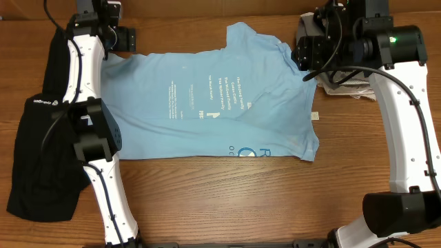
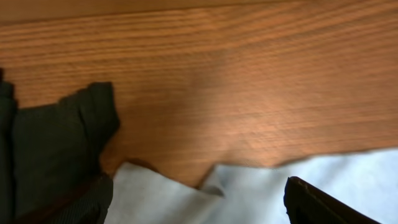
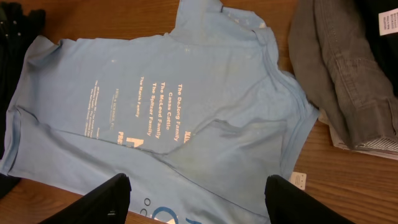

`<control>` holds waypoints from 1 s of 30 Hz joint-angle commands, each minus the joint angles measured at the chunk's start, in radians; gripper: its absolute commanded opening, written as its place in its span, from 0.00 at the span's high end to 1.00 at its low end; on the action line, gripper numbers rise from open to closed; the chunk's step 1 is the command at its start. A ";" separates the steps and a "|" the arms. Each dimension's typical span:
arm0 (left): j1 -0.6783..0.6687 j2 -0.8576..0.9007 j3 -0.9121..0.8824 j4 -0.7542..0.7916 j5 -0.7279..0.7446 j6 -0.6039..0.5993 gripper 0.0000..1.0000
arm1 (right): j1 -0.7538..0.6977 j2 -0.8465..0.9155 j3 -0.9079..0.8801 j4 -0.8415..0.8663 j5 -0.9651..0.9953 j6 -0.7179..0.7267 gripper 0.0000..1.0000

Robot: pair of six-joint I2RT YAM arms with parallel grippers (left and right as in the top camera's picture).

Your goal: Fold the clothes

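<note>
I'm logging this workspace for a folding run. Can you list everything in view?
light blue short-sleeved cotton T-shirt with white lettering: one, light blue, spread flat mid-table
black fabric garment: one, black, left side of the table, partly under the left arm
crumpled grey corduroy garment: one, grey, right of the T-shirt
small white paper tag: one, white, on the table by the T-shirt's right edge
brown wooden table: one, brown, under everything
left end effector: one, black, open, at the T-shirt's edge
right end effector: one, black, open, above the T-shirt
</note>
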 commanded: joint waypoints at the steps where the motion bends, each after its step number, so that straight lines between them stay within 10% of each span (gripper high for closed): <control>1: 0.002 0.048 0.019 0.034 -0.050 0.016 0.11 | 0.005 -0.009 -0.002 0.008 0.001 -0.007 0.28; 30: 0.014 0.105 -0.027 0.144 -0.137 -0.082 0.29 | 0.019 0.027 -0.008 0.011 0.001 -0.007 0.28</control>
